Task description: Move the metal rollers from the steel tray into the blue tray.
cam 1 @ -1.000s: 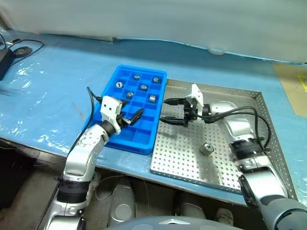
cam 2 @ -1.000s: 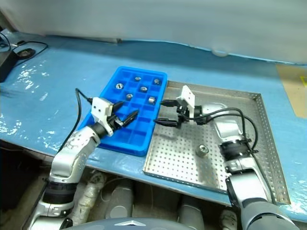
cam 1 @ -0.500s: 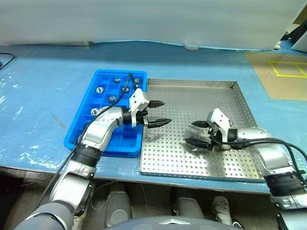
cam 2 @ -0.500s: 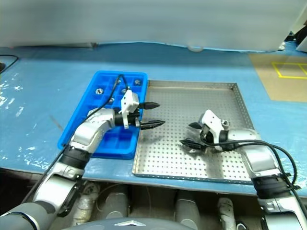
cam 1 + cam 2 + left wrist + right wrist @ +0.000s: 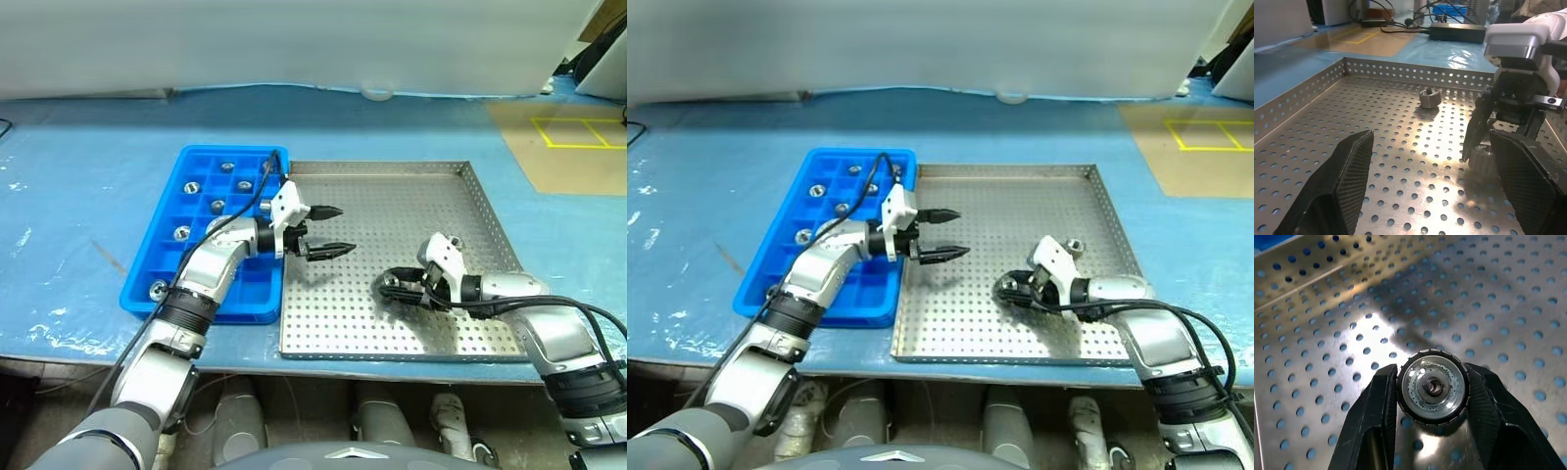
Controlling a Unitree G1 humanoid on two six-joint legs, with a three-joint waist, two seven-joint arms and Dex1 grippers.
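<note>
Square silver steel tray (image 5: 392,206): floor dotted with tiny holes. Bright blue gridded plastic tray (image 5: 162,264). Shiny silver metal roller (image 5: 1433,387), dark centre. Black gripper fingers (image 5: 1376,416).

1. I am looking at what seems a workshop or factory test bench.
2. A blue protective sheet (image 5: 88,186) covers the bench.
3. Yellow tape (image 5: 578,132) marks squares on a brown sheet on the bench.
4. A power brick (image 5: 1457,32) and loose cables (image 5: 1396,24) lie nearby.

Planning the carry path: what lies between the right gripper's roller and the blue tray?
In the left eye view, only perforated steel tray floor and the open left gripper separate roller and blue tray.
</note>
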